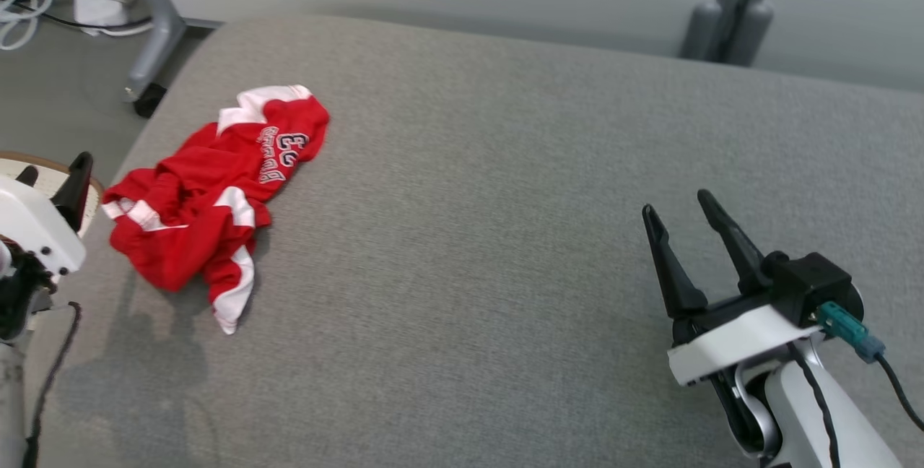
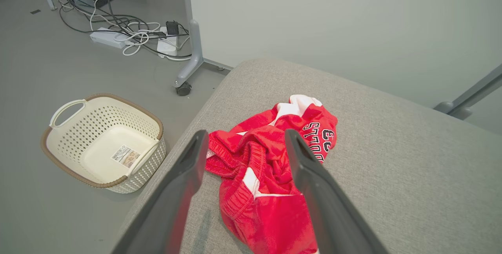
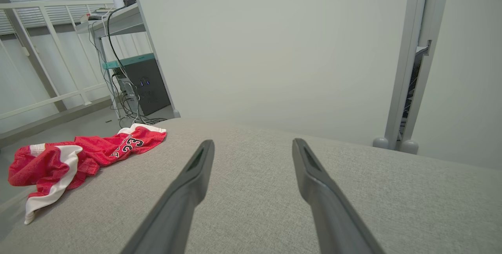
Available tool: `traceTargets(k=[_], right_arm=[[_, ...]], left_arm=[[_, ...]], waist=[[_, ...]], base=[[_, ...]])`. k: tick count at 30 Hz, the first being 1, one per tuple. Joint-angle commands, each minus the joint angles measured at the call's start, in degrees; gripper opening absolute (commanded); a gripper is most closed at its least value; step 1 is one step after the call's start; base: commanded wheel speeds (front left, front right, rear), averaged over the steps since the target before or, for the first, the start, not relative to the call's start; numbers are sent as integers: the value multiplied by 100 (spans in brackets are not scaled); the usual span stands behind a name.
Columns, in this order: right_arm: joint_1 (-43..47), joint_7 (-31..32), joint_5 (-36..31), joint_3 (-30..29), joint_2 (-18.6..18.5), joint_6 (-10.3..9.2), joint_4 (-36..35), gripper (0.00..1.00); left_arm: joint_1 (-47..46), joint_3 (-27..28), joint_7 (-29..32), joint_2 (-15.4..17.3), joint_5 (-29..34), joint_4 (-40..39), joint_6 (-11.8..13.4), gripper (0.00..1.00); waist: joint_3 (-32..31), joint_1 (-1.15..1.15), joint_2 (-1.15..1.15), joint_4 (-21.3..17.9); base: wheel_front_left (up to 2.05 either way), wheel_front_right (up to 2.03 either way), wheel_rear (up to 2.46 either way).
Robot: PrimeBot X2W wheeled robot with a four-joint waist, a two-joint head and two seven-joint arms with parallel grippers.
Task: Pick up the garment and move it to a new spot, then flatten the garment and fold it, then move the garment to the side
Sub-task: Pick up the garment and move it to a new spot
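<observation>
Grey woven fabric covers the tabletop, which stands before a plain pale wall. A crumpled red garment with white panels and printed lettering lies close to the tabletop's left edge, well apart from the right gripper. That gripper sits over the near right of the surface, its two dark fingers spread apart and holding nothing. The left gripper is at the left edge, just beside the garment. Its fingers also stand wide apart, and in the left wrist view the red cloth shows between them, though not gripped. On the floor left of the tabletop sits a cream perforated basket with a brown rim and a printed label stuck to its inner bottom. Farther back, a power strip and tangled cables lie on the floor.
</observation>
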Motion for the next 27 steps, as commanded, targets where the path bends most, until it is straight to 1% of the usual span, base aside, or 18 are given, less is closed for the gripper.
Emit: traceTargets(k=[1,5,7,11,13,14,16,17,18,19,27], right_arm=[[-113,-28,-44,-3,-43,1,-50,100],[-324,-28,-52,84,-62,1,-81,100],[-404,-27,-37,96,-58,1,-98,100],[-503,-28,-33,101,-27,1,-100,100],[-539,-28,-38,73,-23,1,-103,100],[-543,-28,-39,58,-25,1,-104,100],[-540,-28,-40,45,-23,1,-97,100],[-541,-28,-42,35,-24,1,-92,100],[-542,-28,-46,23,-26,1,-84,100],[-544,-28,-51,9,-16,1,-60,100],[-490,-28,4,32,31,1,25,100]], left_arm=[[-147,25,147,79,-109,172,-17,100],[-431,-33,817,339,-371,910,-58,100],[-520,-60,977,439,-456,1191,-71,100],[-528,-157,1357,457,-711,1763,-69,100],[-494,-260,1560,464,-845,1914,-68,100],[-474,-304,1624,475,-905,1969,-69,98],[-443,-395,1716,488,-1023,2042,-70,61],[-432,-446,1758,487,-1072,2069,-71,54],[-428,-500,1791,485,-1114,2078,-71,42],[-441,-583,1742,500,-1206,2043,-71,0],[-416,-941,1516,666,-1435,1867,-72,0]], waist=[[342,0,0,-325],[659,0,0,-581],[789,0,0,-673],[964,0,0,-814],[1019,0,0,-845],[1038,0,0,-853],[1064,0,0,-859],[1070,0,0,-856],[1073,0,0,-850],[1068,0,0,-834],[858,0,0,-775]], base=[[0,0,0],[0,0,0],[0,0,0],[0,0,0],[0,0,0],[0,0,0],[0,0,0],[0,0,0],[0,0,0],[0,0,0],[0,0,0]])
